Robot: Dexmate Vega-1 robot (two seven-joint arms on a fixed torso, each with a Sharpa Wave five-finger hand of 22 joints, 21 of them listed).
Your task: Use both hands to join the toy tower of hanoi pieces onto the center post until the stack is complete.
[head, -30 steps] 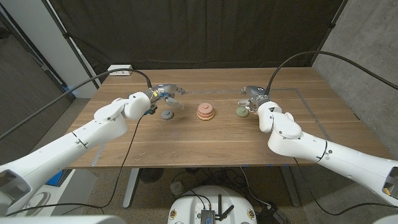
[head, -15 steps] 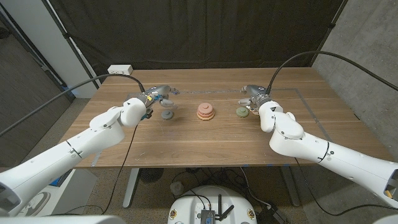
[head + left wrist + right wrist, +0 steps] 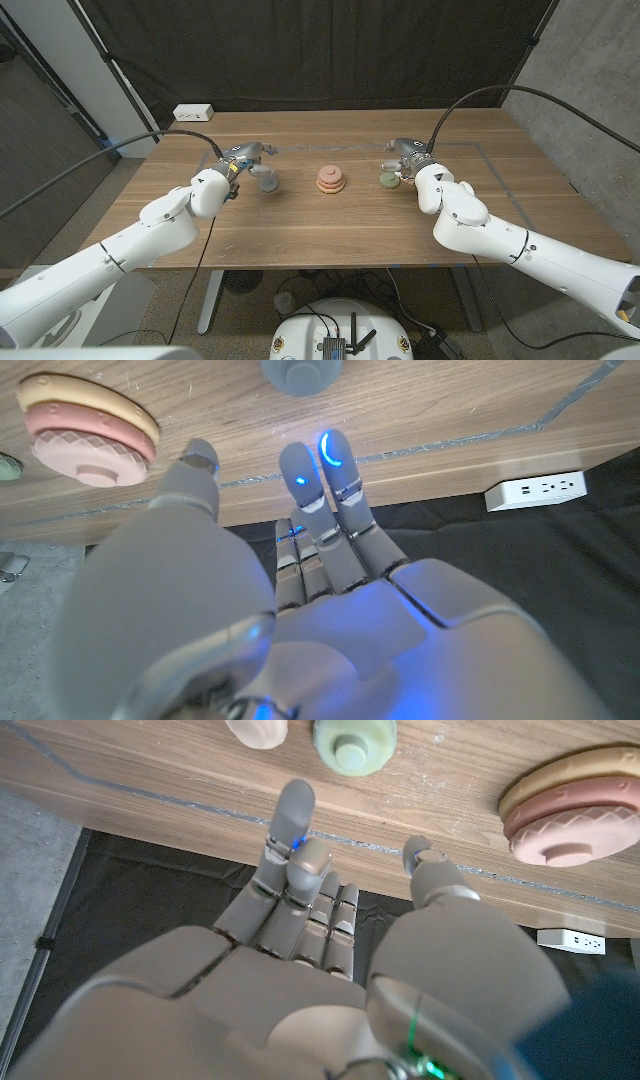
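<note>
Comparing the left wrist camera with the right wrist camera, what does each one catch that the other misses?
Left wrist view: the left hand, fingers apart and holding nothing, with the grey piece on the table beyond its fingertips.

Right wrist view: the right hand, also holding nothing, with the green knobbed piece and a cream piece beyond it.

Both: the pink and tan stack, the wooden table and the white power strip. A pale sliver at the left wrist picture's edge may be the green piece; too little shows to tell.
</note>
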